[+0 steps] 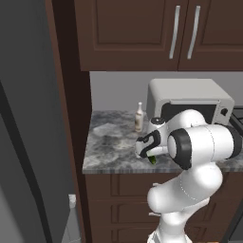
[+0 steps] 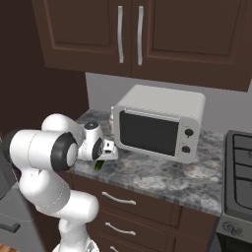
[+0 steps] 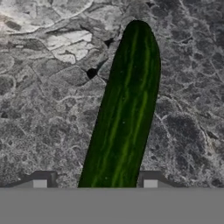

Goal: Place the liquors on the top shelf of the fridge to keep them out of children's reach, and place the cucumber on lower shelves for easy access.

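The dark green cucumber (image 3: 124, 109) lies on the grey marbled counter (image 3: 43, 109) and runs up the middle of the hand view. My gripper (image 3: 95, 183) points down over its near end with a fingertip on each side. The right tip is almost against it and a gap shows on the left, so the gripper is open. From the base the gripper (image 1: 151, 154) (image 2: 103, 158) hangs low at the counter's front, and a bit of cucumber (image 1: 153, 160) (image 2: 100, 166) peeks out below it. A slim cream-white liquor bottle (image 1: 139, 116) stands upright behind it near the wall. The grey fridge (image 1: 28, 142) stands to the left.
A white microwave (image 1: 190, 99) (image 2: 157, 123) sits at the back of the counter (image 1: 114, 142), right of the bottle. A stove (image 2: 241, 167) borders the counter on the right. Dark wood cabinets hang overhead, with drawers below the counter edge.
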Robot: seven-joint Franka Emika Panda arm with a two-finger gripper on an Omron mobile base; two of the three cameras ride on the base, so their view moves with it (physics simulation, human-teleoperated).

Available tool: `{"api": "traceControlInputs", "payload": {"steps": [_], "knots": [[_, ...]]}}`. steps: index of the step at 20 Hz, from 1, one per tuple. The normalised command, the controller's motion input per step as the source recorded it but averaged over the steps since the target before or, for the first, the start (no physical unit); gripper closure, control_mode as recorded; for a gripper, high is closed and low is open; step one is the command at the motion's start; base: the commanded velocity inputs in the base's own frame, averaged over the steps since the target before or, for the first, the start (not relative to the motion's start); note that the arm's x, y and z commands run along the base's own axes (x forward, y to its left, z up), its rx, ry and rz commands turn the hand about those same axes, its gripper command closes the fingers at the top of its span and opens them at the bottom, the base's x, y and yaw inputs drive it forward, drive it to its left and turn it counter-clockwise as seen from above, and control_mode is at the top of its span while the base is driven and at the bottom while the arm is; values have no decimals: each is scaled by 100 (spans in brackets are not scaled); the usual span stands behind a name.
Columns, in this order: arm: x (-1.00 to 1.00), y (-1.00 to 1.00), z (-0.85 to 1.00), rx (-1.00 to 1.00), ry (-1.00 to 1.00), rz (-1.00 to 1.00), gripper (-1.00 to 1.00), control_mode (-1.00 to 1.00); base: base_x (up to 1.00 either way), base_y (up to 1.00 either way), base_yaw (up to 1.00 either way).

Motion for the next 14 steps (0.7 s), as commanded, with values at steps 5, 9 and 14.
{"api": "traceControlInputs", "payload": {"steps": [5,9,14], "knots": [[-1,0,-39,0,0,0,100,-100,0,0,0],[0,-4,-22,0,0,0,100,-100,0,0,0],[-11,-33,-2,2,-10,0,100,-100,0,0,0]]}}
